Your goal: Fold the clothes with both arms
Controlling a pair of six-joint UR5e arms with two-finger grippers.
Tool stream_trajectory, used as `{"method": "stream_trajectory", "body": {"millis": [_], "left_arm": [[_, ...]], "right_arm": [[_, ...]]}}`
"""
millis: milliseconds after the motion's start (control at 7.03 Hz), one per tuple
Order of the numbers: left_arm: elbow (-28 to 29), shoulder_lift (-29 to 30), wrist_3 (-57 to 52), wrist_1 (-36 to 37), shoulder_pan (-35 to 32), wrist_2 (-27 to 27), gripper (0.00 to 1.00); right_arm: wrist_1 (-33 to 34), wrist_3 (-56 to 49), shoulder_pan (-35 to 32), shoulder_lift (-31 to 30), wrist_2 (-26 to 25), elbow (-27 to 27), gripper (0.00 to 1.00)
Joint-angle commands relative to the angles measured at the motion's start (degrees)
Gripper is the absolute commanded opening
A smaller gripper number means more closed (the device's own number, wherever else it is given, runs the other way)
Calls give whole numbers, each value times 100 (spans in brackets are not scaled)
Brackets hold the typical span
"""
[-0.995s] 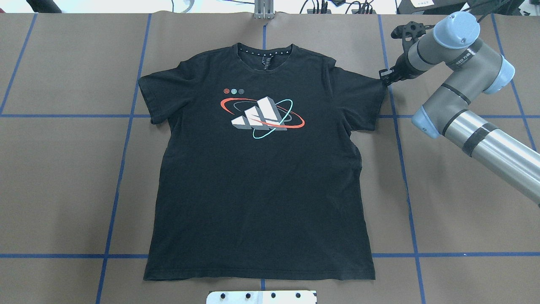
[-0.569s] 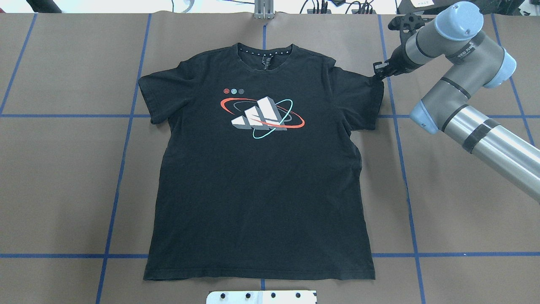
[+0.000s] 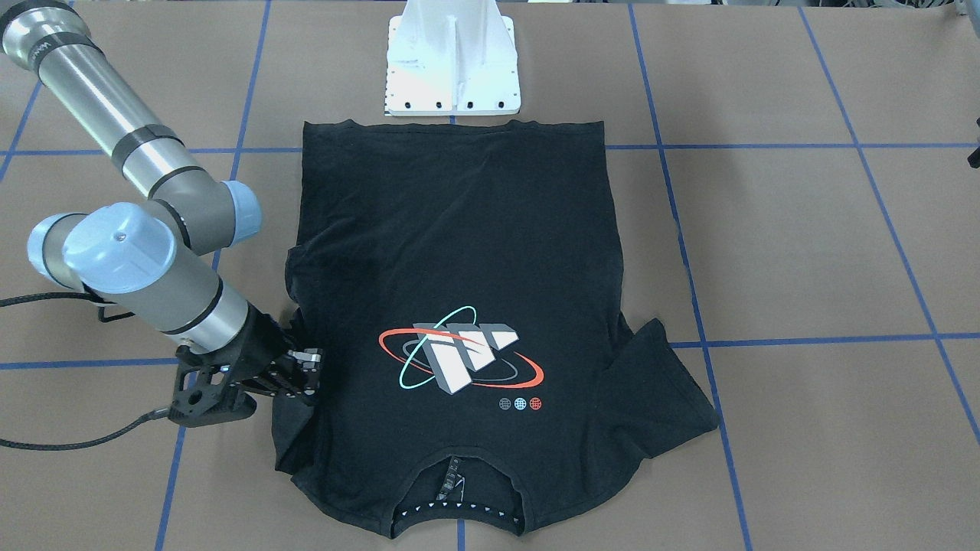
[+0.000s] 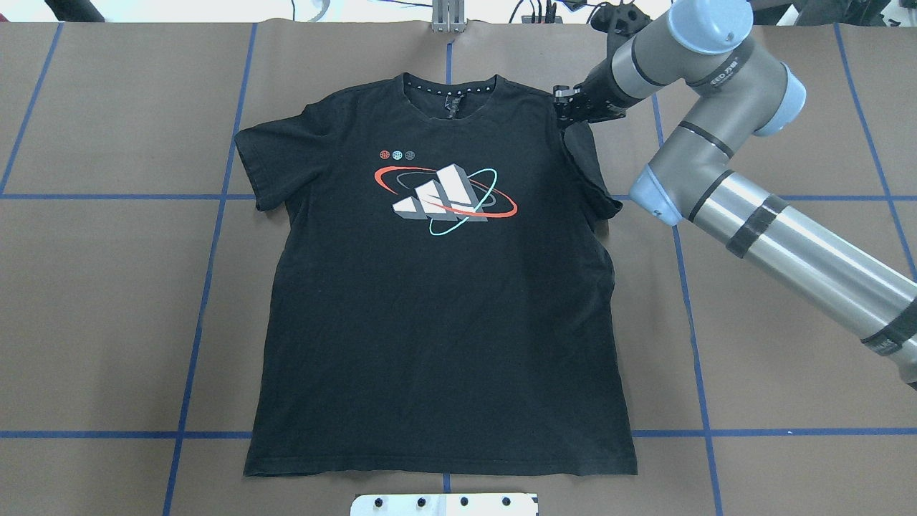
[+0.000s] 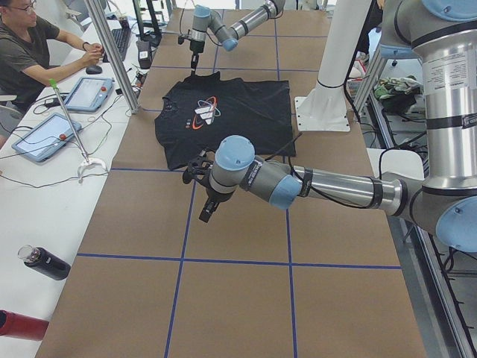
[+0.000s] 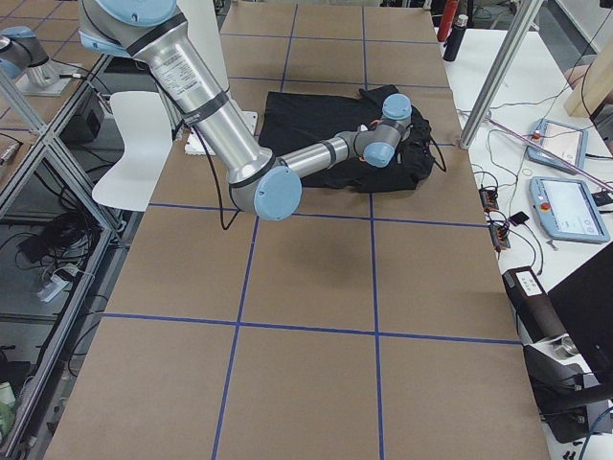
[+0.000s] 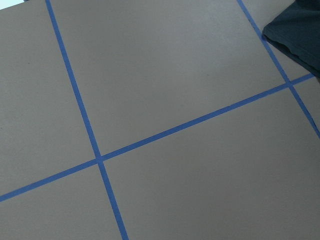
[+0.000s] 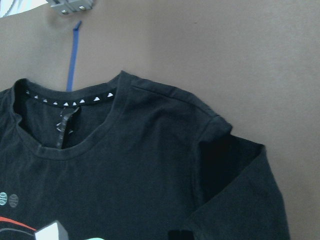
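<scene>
"So, what does the work stand on?"

"Brown paper over the table point(image 4: 107, 301), marked into big squares with blue tape point(image 4: 215, 236). A white base point(image 3: 453, 61) stands at the robot's edge. On the operators' side there is a white desk with tablets point(image 5: 91, 93) and a dark bottle point(image 5: 45, 262), and a man point(image 5: 33, 45) is seated at it."

"And the shirt?"

"The shirt point(image 4: 444, 322) lies flat with the graphic up, the hem by the base and the collar at the far side."

"The arms?"

"The right arm point(image 4: 788, 244) reaches in with its elbow bent. The right gripper point(image 4: 567, 107) is at the shoulder seam, pinched on the sleeve point(image 4: 591, 172), which is lifted and turned in toward the body. The left arm point(image 5: 328, 183) stretches high above the table. The left gripper point(image 5: 197, 170) hovers over paper well away from the other sleeve. Its fingers are parted."
</scene>
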State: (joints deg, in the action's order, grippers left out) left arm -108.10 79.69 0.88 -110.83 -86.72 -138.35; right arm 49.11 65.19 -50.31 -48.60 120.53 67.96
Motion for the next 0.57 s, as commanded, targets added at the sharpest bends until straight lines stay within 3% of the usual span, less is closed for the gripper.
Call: {"method": "stream_trajectory", "body": {"millis": [0, 284, 427], "left_arm": [[-1, 3, 0, 0, -3, 1, 100], [8, 37, 26, 9, 6, -17, 100], [69, 151, 235, 0, 15, -182, 100]], "right_arm": [[2, 284, 311, 403, -432, -317, 0], [2, 284, 408, 518, -643, -503, 0], [11, 293, 513, 518, -836, -547, 20]]}}
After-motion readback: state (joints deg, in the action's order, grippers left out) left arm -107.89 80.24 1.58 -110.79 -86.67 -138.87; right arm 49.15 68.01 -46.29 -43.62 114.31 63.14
